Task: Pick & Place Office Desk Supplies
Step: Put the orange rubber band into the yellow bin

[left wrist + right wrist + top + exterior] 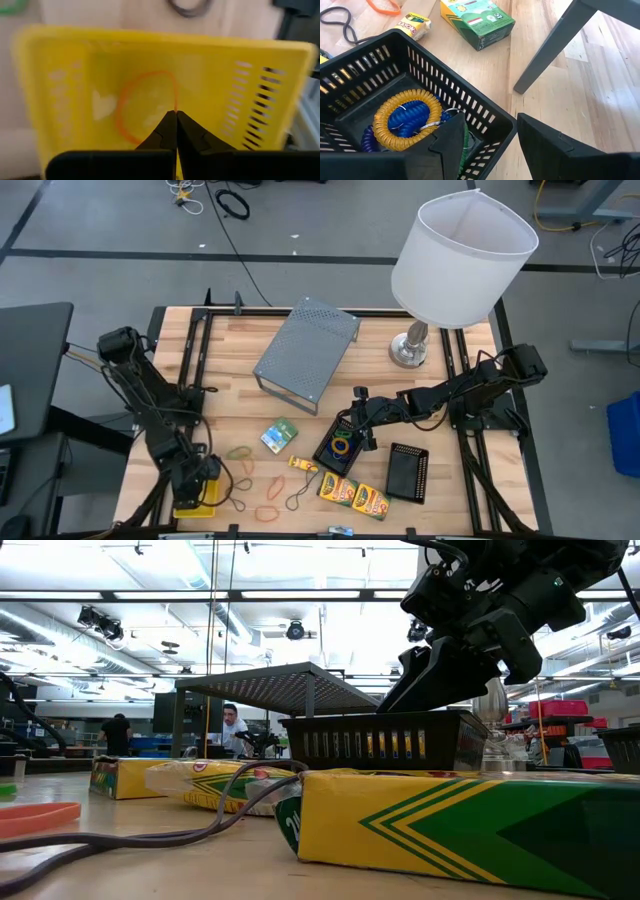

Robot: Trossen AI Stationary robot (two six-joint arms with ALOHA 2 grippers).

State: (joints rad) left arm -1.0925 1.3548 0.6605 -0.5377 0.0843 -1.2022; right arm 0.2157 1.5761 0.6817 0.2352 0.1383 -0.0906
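The left arm is folded down low at its own front corner, wrist pointing straight down, and the left gripper (176, 131) has its two dark fingers pressed tip to tip with no gap. The right arm reaches in long and low across the table, and the right gripper (487, 131) has its fingers (451, 137) spread apart, one on each side of a gap.

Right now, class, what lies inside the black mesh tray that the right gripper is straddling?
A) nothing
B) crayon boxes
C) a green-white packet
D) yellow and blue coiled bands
D: the right wrist view shows a yellow coil around a blue one inside the black mesh tray, with the right gripper open across its wall.
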